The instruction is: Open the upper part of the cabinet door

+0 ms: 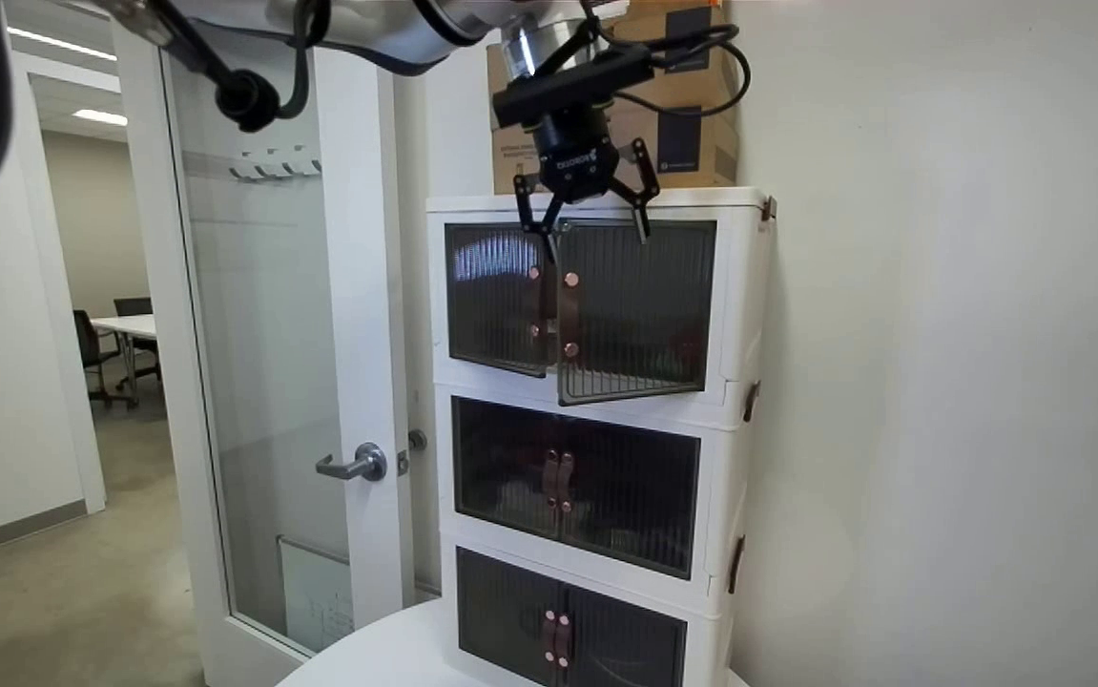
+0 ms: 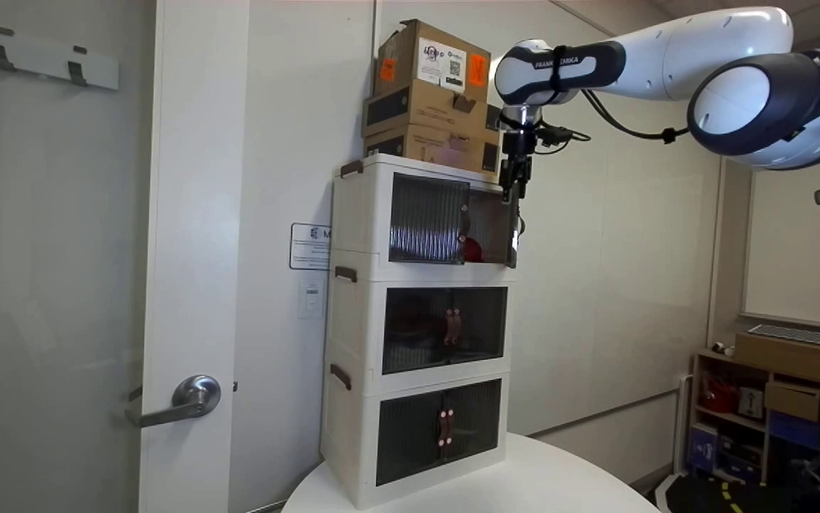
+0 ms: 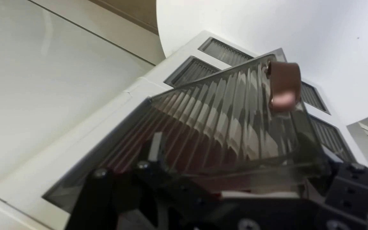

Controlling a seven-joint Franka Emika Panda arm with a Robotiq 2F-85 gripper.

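Note:
The upper part of the cabinet door has two smoky leaves. Its right leaf [image 1: 644,315] is swung outward and shows nearly edge-on in an exterior view [image 2: 513,242]. The left leaf [image 1: 496,296] stands slightly ajar. The white cabinet [image 1: 735,315] also shows in an exterior view [image 2: 356,320]. My gripper [image 1: 596,243] points down at the top of the right leaf, also in an exterior view [image 2: 513,189]. Its fingers are spread with nothing between them; whether one touches the leaf I cannot tell. In the wrist view the ribbed leaf [image 3: 228,111] with its brown handle [image 3: 284,84] lies before the gripper [image 3: 244,153].
Cardboard boxes [image 2: 431,107] are stacked on the cabinet top, close behind the gripper. The two lower compartments [image 1: 577,477] are shut. A red object [image 2: 472,249] sits inside the upper compartment. A glass door with a lever handle [image 1: 353,465] stands beside the cabinet. The cabinet stands on a white round table [image 2: 559,474].

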